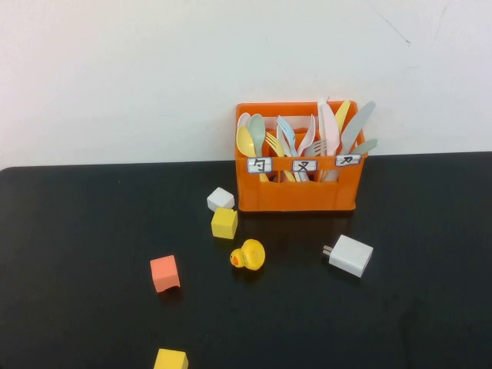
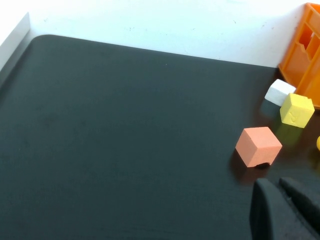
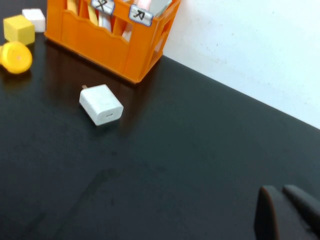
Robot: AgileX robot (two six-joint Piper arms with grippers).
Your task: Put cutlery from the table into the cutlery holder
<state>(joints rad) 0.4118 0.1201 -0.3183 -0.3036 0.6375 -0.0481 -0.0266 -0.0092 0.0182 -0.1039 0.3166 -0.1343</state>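
Observation:
The orange cutlery holder stands at the back of the black table, against the white wall. A pale pink knife and a pale grey-blue knife stand upright in its right compartment, with spoons and forks in the other two. Neither arm shows in the high view. My left gripper hovers shut and empty over bare table, just short of a salmon cube. My right gripper is shut and empty too, over bare table well away from the holder.
A white charger plug lies in front of the holder's right side. A yellow duck, a white cube, a yellow cube and the salmon cube sit left of centre. Another yellow cube is at the near edge.

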